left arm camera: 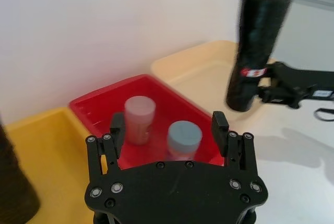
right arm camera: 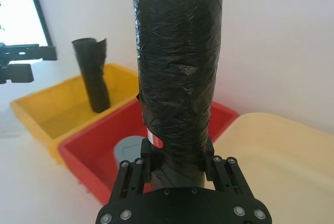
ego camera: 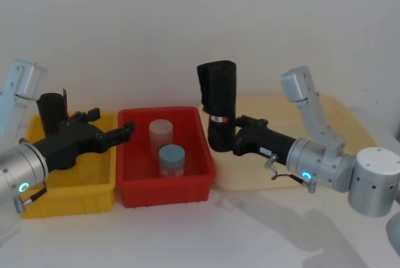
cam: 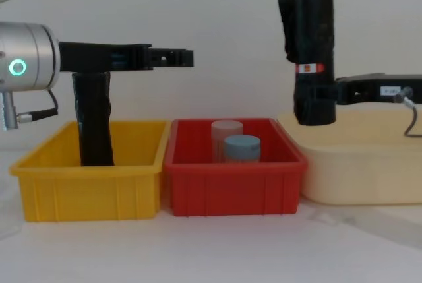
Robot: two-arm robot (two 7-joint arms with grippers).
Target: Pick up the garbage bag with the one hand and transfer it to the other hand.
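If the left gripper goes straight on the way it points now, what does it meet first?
Probably the wall behind the bins; the left gripper points above the red bin. Depth unclear.

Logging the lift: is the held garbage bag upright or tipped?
Upright: the garbage bag stands vertical in the chest view, right gripper shut on its lower end.

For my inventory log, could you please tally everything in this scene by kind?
Black rolls: 2 (garbage bag, slimmer roll in the yellow bin)
Containers: 3 (yellow bin, red bin, cream tray)
Jars: 2 (pale jar, blue-lidded jar, both in the red bin)
Grippers: 2 (right gripper holding the garbage bag, left gripper open over the yellow bin)
Total: 9
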